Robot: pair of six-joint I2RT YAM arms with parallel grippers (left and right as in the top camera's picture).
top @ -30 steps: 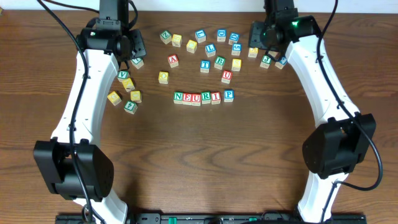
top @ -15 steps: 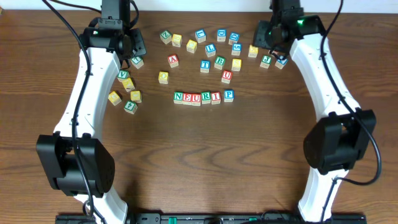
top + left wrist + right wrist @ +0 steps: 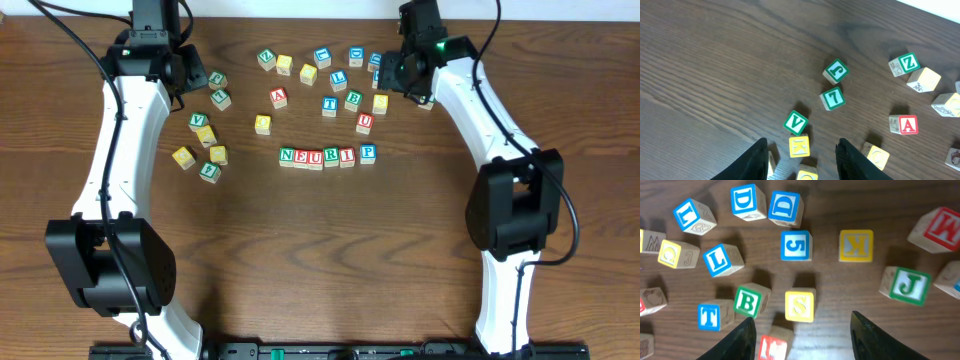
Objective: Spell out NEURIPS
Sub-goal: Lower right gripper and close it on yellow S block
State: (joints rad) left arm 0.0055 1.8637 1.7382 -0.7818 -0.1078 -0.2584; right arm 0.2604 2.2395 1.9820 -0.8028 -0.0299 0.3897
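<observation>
The NEURIP row (image 3: 325, 156) lies mid-counter (image 3: 320, 250). The yellow S cube (image 3: 800, 306) sits just ahead of the right end effector (image 3: 802, 340), whose fingers are spread and empty, in line with its gap, so I take this arm as the nearer one. The left end effector (image 3: 802, 162) is also spread and empty, and well apart from the cube.

Dark wooden table (image 3: 300, 250), red A cube (image 3: 278, 97), green V cube (image 3: 198, 121)
</observation>
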